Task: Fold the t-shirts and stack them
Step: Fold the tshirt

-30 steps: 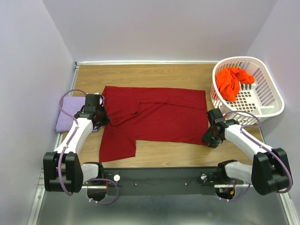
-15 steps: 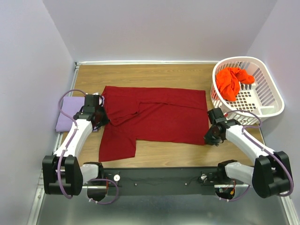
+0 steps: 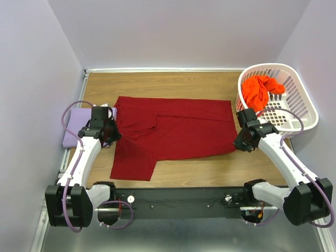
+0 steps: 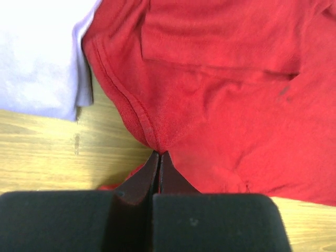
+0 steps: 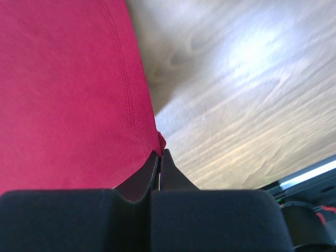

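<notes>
No writing, labels, brands or numbers can be read anywhere from here, not on the shirts, the basket, the arms or the surface

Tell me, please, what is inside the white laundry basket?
A crumpled orange-red shirt lies in the basket, against its far left side. The rest of its lattice floor looks bare. Anything beneath the shirt is covered and cannot be seen.
</notes>
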Robot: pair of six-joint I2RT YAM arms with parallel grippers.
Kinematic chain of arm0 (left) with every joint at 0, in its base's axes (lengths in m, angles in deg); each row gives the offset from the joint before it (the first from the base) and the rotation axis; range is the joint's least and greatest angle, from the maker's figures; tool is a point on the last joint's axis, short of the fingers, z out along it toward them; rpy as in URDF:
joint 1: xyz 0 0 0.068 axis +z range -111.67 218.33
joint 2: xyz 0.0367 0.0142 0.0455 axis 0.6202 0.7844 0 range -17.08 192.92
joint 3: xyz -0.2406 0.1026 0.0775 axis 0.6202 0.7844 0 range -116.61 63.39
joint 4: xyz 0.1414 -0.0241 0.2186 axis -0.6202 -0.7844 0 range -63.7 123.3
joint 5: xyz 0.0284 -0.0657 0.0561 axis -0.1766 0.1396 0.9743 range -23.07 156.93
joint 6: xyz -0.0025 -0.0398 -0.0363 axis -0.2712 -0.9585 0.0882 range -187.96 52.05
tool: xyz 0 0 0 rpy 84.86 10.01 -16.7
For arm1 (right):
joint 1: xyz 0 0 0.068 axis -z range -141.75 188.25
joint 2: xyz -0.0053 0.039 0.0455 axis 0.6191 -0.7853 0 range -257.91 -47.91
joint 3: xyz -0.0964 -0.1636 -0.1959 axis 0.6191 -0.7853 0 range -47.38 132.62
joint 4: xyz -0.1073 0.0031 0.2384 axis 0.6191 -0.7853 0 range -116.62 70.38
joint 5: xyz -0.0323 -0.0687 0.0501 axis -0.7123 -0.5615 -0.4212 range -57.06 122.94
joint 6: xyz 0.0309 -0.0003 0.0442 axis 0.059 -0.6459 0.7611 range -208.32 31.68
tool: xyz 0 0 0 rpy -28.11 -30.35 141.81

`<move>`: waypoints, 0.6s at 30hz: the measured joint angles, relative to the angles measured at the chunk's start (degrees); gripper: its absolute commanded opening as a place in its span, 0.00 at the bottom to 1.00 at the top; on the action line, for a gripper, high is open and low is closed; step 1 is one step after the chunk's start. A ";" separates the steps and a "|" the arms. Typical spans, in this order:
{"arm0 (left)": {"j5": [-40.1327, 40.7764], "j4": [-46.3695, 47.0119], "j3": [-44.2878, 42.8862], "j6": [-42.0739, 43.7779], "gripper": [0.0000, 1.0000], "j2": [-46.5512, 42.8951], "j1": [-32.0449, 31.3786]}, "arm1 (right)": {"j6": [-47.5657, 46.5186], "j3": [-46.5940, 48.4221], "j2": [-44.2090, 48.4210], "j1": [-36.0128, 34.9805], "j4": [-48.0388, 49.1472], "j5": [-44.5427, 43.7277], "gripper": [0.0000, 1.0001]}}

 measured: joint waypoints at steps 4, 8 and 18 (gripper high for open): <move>0.00 -0.57 -3.34 0.02 0.00 0.74 0.61 | -2.38 3.98 -1.92 0.07 -0.26 -2.49 0.00; 0.00 -0.42 -5.90 0.02 0.00 2.19 0.96 | -5.03 6.97 -4.96 0.28 0.59 -4.48 0.00; -0.22 0.72 -8.33 0.02 0.00 10.40 3.28 | -10.05 8.94 -12.33 0.96 5.90 -7.63 0.01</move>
